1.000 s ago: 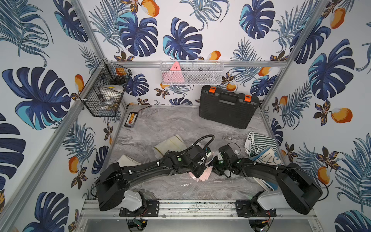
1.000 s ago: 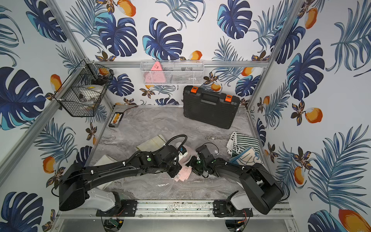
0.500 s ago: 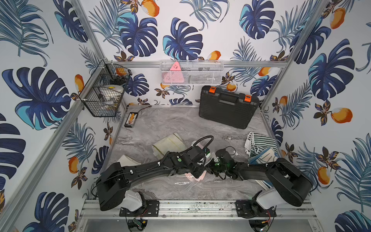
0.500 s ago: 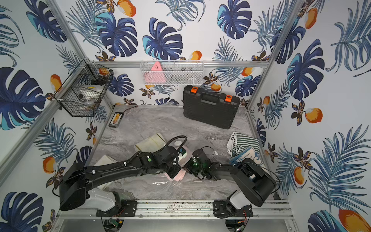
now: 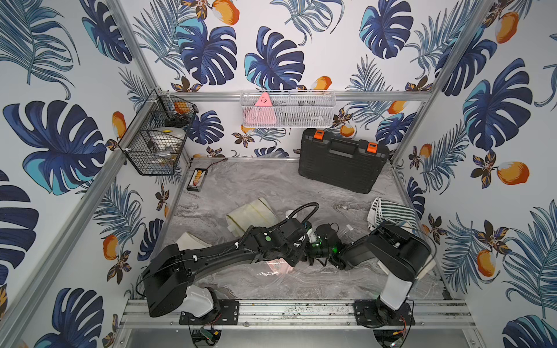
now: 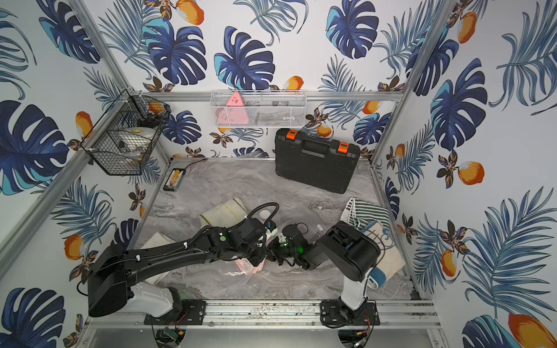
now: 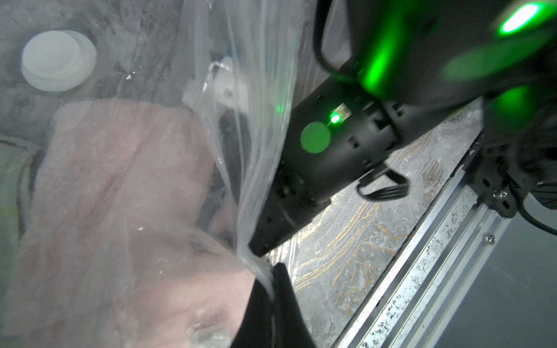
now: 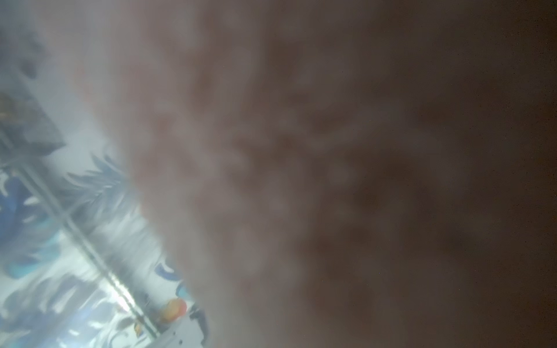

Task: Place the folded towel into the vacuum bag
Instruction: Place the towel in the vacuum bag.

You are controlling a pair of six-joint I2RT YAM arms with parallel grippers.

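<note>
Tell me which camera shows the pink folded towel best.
Left wrist: pink folded towel fills much of the frame, seen through the clear plastic vacuum bag. Both top views show just a pink sliver under the arms; right wrist is a pinkish blur.

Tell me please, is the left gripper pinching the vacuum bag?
Yes, the left gripper is shut on a bunched fold of the vacuum bag.

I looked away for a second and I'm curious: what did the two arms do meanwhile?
The right arm folded up and pushed the right gripper, whose jaws went from open to shut, toward the left gripper by the vacuum bag; what it pinches is unclear. The pink towel shifted the same way. The left arm stayed clamped on the bag, and the black toolbox did not move.
</note>
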